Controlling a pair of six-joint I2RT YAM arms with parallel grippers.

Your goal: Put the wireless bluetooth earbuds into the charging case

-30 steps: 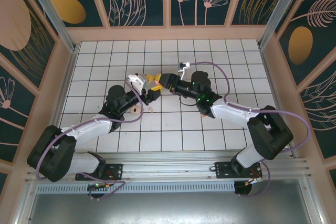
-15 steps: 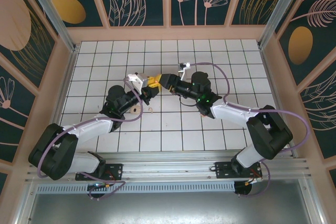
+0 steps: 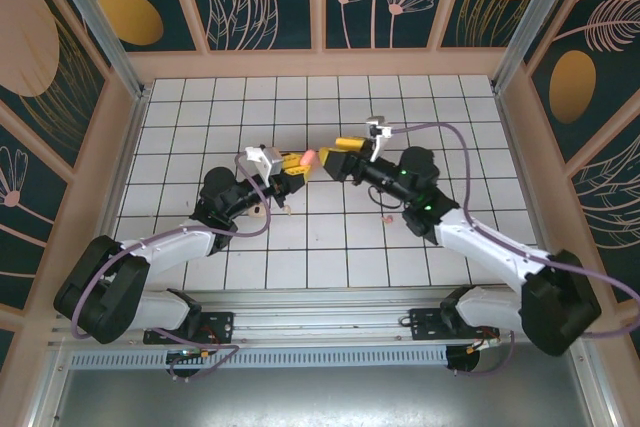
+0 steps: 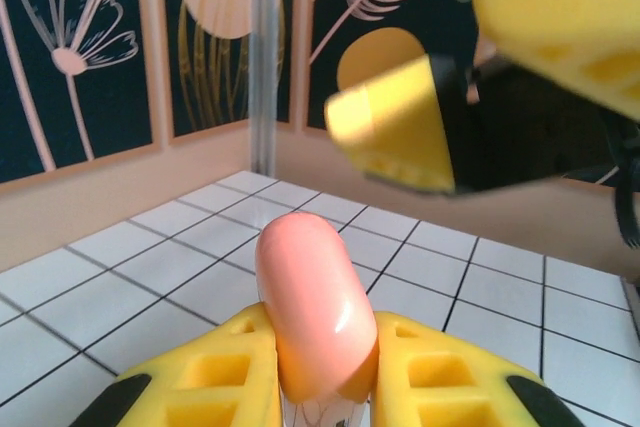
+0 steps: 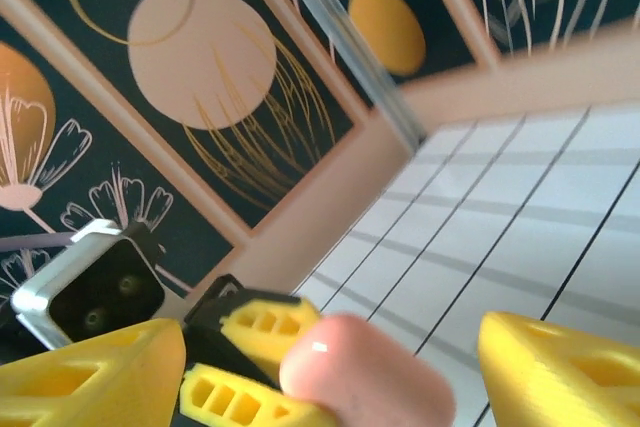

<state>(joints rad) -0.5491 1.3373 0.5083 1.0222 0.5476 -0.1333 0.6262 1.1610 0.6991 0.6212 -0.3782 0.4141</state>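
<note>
We see one container clearly: a salmon-pink charging case (image 4: 310, 307), a smooth rounded pebble. The left gripper (image 3: 293, 164) has its yellow fingers clamped on the case's lower end and holds it off the tiled table (image 3: 450, 117). Its seam and inside are hidden, so we cannot tell whether anything sits in it. The right gripper (image 3: 335, 150) faces it with fingers spread wide on either side of the case, not touching it.

On the tiles we count two loose buds. One salmon-pink earbud (image 3: 388, 217) lies near the right arm, and one pale beige earbud (image 3: 288, 210) lies just beside the left arm. A pale rounded thing (image 3: 261, 212), partly hidden by the cable, lies next to the beige bud; we cannot name it.
</note>
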